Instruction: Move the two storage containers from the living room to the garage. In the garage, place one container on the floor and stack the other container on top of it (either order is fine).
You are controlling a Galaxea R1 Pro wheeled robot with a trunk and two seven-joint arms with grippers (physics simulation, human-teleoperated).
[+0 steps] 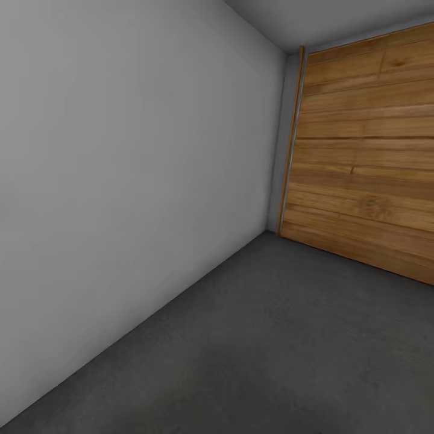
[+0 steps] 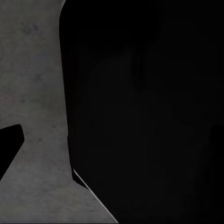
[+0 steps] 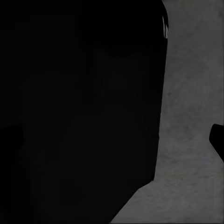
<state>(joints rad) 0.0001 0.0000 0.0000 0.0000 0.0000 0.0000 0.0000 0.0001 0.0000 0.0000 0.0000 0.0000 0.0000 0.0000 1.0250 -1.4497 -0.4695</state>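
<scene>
I am in the garage. The dark grey concrete floor (image 1: 283,355) spreads ahead of me and runs up to the wide wooden plank door (image 1: 367,150) at the right. The two storage containers are out of view. In the left wrist view a large black shape (image 2: 144,112) covers most of the picture, with a small black tip (image 2: 10,144) at the edge over the concrete (image 2: 32,93). The right wrist view has a similar black mass (image 3: 79,107) and a small dark tip (image 3: 217,140) beside grey floor (image 3: 186,140). Neither view lets me see how the fingers stand.
A plain pale grey wall (image 1: 126,169) runs along the left and meets the door at the far corner (image 1: 278,223). A thin metal strip (image 1: 292,138) edges the door frame. Open concrete lies between wall and door.
</scene>
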